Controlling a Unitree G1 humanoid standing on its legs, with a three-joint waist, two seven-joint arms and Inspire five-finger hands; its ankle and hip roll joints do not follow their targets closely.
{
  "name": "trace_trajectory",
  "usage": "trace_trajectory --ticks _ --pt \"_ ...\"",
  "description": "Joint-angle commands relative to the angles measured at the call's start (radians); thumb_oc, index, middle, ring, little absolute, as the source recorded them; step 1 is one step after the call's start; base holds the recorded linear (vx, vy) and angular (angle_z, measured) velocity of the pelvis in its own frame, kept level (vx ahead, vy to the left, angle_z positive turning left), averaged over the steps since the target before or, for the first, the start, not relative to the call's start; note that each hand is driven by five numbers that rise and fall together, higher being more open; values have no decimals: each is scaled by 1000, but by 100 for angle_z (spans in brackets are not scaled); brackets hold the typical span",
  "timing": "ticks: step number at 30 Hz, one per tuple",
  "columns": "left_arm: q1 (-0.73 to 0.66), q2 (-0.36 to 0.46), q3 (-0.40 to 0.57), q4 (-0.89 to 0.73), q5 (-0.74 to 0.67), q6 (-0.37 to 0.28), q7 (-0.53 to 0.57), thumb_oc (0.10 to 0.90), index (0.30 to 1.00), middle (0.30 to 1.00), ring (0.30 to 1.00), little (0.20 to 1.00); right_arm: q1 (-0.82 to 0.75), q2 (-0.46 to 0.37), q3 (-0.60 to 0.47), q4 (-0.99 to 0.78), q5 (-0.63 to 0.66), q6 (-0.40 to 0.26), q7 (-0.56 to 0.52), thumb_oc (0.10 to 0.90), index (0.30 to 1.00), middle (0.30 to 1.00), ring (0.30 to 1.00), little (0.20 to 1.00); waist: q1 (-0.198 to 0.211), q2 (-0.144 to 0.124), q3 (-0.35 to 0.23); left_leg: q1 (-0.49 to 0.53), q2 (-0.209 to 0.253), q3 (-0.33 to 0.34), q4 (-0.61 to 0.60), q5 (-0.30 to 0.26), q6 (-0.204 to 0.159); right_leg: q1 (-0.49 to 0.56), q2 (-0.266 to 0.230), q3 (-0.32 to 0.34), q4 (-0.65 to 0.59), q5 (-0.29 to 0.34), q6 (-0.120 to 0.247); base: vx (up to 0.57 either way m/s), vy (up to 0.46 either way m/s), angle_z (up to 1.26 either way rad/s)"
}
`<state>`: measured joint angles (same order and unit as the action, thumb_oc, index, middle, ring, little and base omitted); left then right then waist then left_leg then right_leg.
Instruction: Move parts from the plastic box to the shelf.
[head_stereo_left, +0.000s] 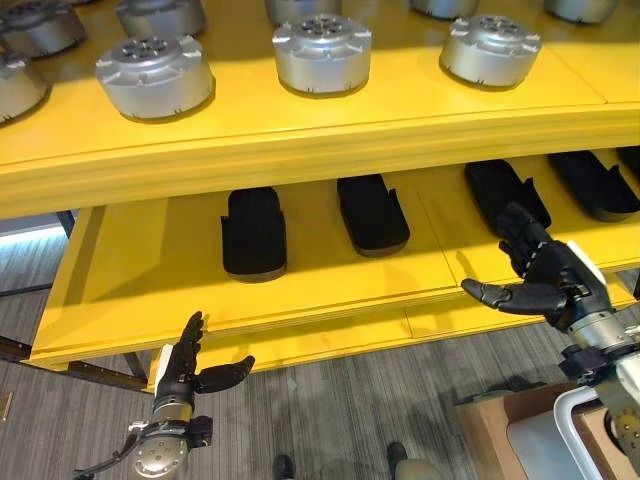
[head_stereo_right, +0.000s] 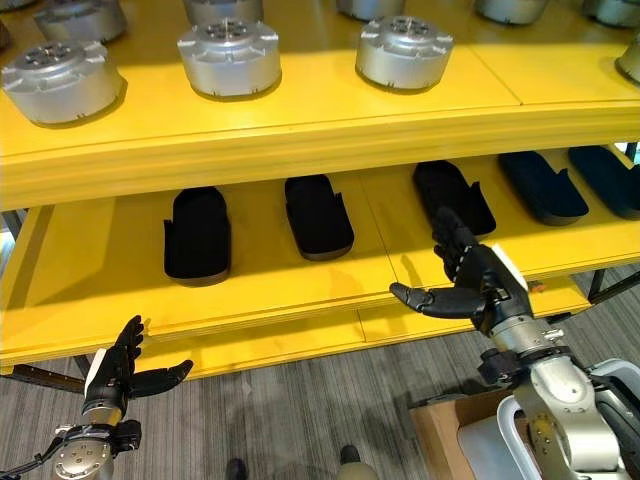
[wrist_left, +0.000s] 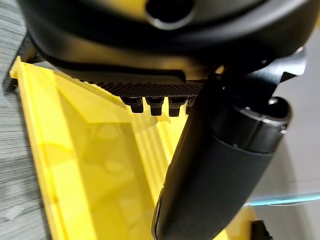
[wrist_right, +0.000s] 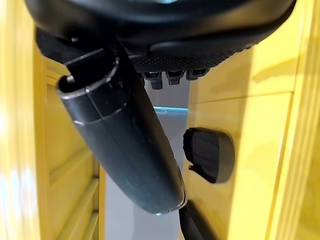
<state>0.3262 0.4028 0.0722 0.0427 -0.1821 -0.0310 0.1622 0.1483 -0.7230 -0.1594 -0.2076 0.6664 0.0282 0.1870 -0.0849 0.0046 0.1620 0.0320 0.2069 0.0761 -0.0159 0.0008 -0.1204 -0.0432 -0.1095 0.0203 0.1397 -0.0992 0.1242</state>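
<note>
Before the lower yellow shelf (head_stereo_left: 130, 290), the right hand (head_stereo_left: 540, 275) hangs spread and empty, just beside a black part (head_stereo_left: 505, 195). Low at the shelf's front edge, the left hand (head_stereo_left: 185, 365) is spread too.

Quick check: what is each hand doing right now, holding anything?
Left hand: open, empty, before the yellow shelf.
Right hand: open, empty, over its front edge.
</note>
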Motion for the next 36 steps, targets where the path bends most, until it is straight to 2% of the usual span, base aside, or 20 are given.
trace_trajectory --ticks 1,2,6,7,8,9,10,11,12,13,15,16,17,18,24,25,30,31,35,36 --pt "-37 26 43 -34 22 -98 22 900 1000 1000 1000 1000 -46 -32 -21 -47 -9 -98 1 900 1000 1000 1000 1000 18 -11 -64 -65 150 -95 -51 202 -51 -51 23 -26 25 3 -10 -99 -166 -9" --pt "-38 26 43 -33 22 -98 22 900 1000 1000 1000 1000 -46 -32 -22 -47 -9 -98 1 900 1000 1000 1000 1000 17 -9 -64 -66 153 -97 -54 205 -53 -54 26 -27 30 1 -12 -89 -162 -3" --pt "-49 18 39 -21 23 -101 17 900 1000 1000 1000 1000 -4 4 -62 -56 -21 -123 -17 900 1000 1000 1000 1000 32 -3 -42 -129 171 -111 -54 357 -62 -49 62 -57 5 -1 -49 -129 -183 5" --pt "-77 27 25 -16 16 -107 13 900 1000 1000 1000 1000 -4 26 -70 -30 -24 -137 -39 900 1000 1000 1000 1000 25 -23 -24 -166 144 -53 15 325 -34 -43 42 -90 -27 23 -63 -170 -166 27" --pt "-77 27 25 -15 16 -107 13 900 1000 1000 1000 1000 -4 27 -70 -30 -24 -137 -39 900 1000 1000 1000 1000 25 -23 -24 -169 144 -54 16 325 -34 -44 42 -91 -28 24 -63 -203 -164 86" --pt "-89 30 22 -15 21 -112 8 900 1000 1000 1000 1000 -12 36 -70 -25 -43 -144 -47 900 1000 1000 1000 1000 18 -40 -21 -163 137 -47 101 272 -25 -52 30 -93 -44 40 -67 -139 -133 84" --pt "-95 30 23 -20 24 -123 12 900 1000 1000 1000 1000 -32 69 -45 -16 -56 -146 -57 900 1000 1000 1000 1000 36 -65 -19 -145 9 -159 259 137 -7 -64 18 -74 -62 71 -71 -153 -132 89" --pt "-96 24 24 -26 25 -123 16 900 1000 1000 1000 1000 -47 83 -28 -9 -63 -145 -55 900 1000 1000 1000 1000 42 -71 -23 -143 -59 -218 311 66 8 -65 19 -59 -71 78 -67 -91 -70 22" --pt "-96 25 25 -27 25 -123 16 900 1000 1000 1000 1000 -49 84 -27 -9 -63 -145 -55 900 1000 1000 1000 1000 38 -73 -24 -150 -63 -220 316 68 10 -67 15 -61 -73 82 -66 -8 26 -3" --pt "-98 3 26 -48 23 -118 20 900 1000 1000 1000 1000 -87 99 5 -14 -78 -138 -57 900 1000 1000 1000 1000 48 -80 -29 -115 -158 -302 391 -26 37 -68 33 -22 -72 92 -65 9 29 -25" --pt "-96 -8 23 -56 23 -115 23 900 1000 1000 1000 1000 -89 109 15 -9 -67 -131 -54 900 1000 1000 1000 1000 45 -77 -26 -90 -157 -301 381 -53 47 -61 37 -11 -69 94 -61 20 85 -38" --pt "-90 -8 14 -69 32 -111 23 900 1000 1000 1000 1000 -88 117 16 -6 -57 -126 -61 900 1000 1000 1000 1000 36 -68 -34 -73 -146 -289 325 -81 60 -60 41 -6 -66 95 -53 16 221 -44" --pt "-80 -9 10 -74 29 -111 23 900 1000 1000 1000 1000 -66 129 13 -6 -61 -119 -55 900 1000 1000 1000 1000 26 -63 -44 -34 -171 -297 243 -158 80 -66 40 14 -58 100 -42 10 251 -39" --pt "-72 -11 5 -81 30 -110 18 900 1000 1000 1000 1000 -47 144 6 -9 -64 -114 -49 900 1000 1000 1000 1000 24 -63 -51 -8 -174 -283 192 -170 92 -66 36 20 -57 107 -34 -46 294 -43" --pt "-79 37 2 -98 44 -112 12 900 1000 1000 1000 1000 -13 212 -2 15 -82 -109 -63 900 1000 1000 1000 1000 11 -68 -60 43 -175 -247 40 -130 108 -94 -10 6 -84 170 12 -114 207 -15" --pt "-87 40 2 -101 48 -114 22 900 1000 1000 1000 1000 -18 237 7 19 -94 -111 -76 900 1000 1000 1000 1000 8 -76 -54 49 -190 -229 20 -125 120 -109 -29 18 -98 211 31 -121 164 -30" --pt "-98 56 10 -99 68 -120 30 900 1000 1000 1000 1000 -12 276 -6 23 -98 -114 -85 900 1000 1000 1000 1000 4 -102 -40 45 -231 -190 40 -144 146 -127 -75 35 -131 294 71 -163 226 -19" --pt "-113 72 -3 -102 81 -122 25 900 1000 1000 1000 1000 3 290 -33 17 -103 -123 -92 900 1000 1000 1000 1000 -9 -117 -27 31 -258 -173 70 -155 154 -129 -105 40 -149 347 88 -132 207 -12" --pt "-128 93 -10 -88 92 -124 27 900 1000 1000 1000 1000 16 328 -31 15 -127 -133 -94 900 1000 1000 1000 1000 -25 -129 4 22 -271 -117 87 -162 170 -164 -120 24 -159 389 107 -159 208 -13" --pt "-130 93 -8 -87 93 -125 36 900 1000 1000 1000 1000 10 328 -20 16 -135 -137 -98 900 1000 1000 1000 1000 -15 -118 20 19 -255 -95 100 -165 169 -177 -121 -32 -131 360 101 -244 155 -37"
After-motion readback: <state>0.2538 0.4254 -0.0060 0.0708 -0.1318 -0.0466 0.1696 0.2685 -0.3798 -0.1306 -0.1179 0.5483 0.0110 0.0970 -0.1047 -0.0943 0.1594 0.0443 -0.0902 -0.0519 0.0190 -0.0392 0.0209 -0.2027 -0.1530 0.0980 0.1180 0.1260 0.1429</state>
